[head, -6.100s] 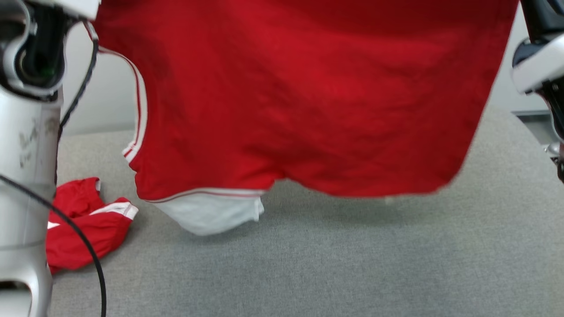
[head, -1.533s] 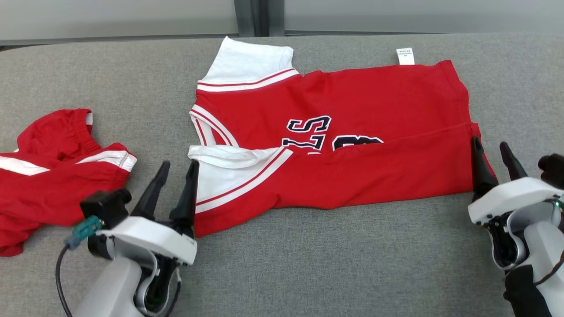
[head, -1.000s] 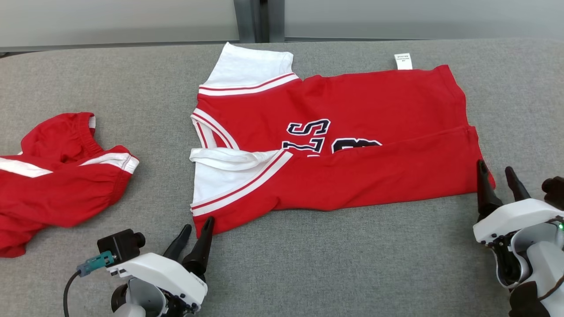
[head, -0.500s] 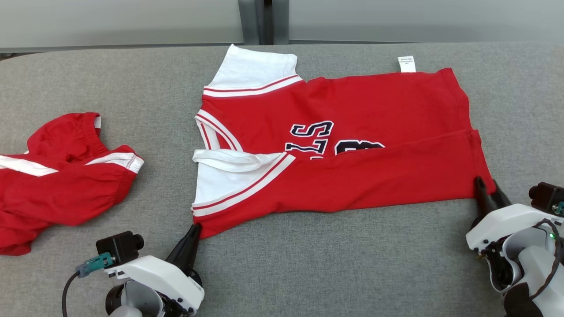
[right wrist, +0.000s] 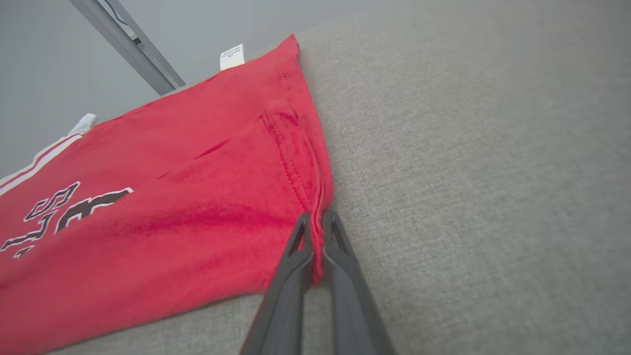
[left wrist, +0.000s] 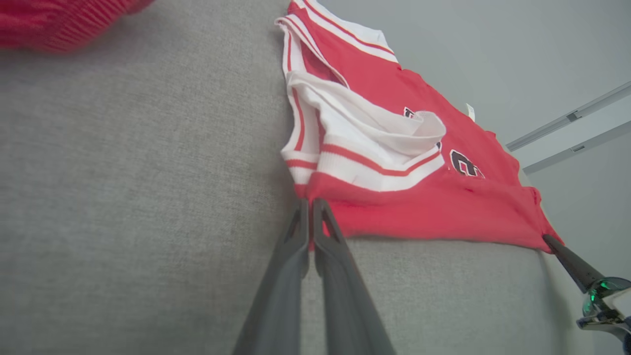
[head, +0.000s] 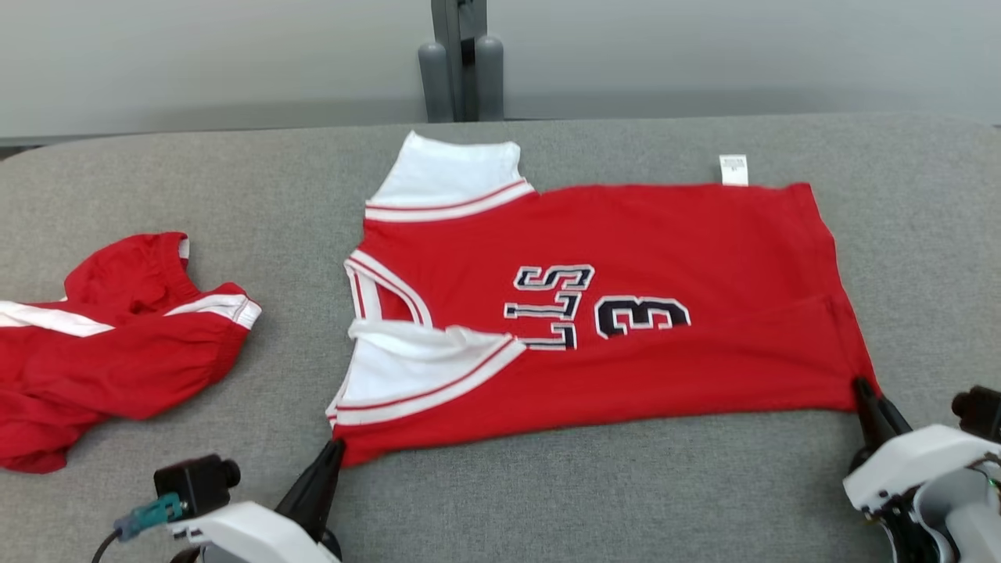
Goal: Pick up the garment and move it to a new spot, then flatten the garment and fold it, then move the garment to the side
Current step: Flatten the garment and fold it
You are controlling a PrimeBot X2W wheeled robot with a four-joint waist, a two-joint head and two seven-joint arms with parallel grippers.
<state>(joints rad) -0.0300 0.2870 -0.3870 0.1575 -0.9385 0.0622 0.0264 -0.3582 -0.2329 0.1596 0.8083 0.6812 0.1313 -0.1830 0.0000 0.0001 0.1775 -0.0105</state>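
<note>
Grey woven fabric is seen over the counter [head: 547, 500], on which everything lies. The left hand [left wrist: 308, 204] is closed, with a red corner of the jersey [head: 641, 250] pinched between its tips just below the near white sleeve [head: 407, 367]. The right hand [right wrist: 315, 219] is closed on the near corner of the hem. Between the two hands the jersey is spread face up and sideways, collar towards the left, with dark lettering and the number 3 [head: 641, 314] shown. A white label [head: 733, 169] is seen at its far edge. Well apart to the left, a second red garment [head: 117, 352] with white stripes lies crumpled.
</note>
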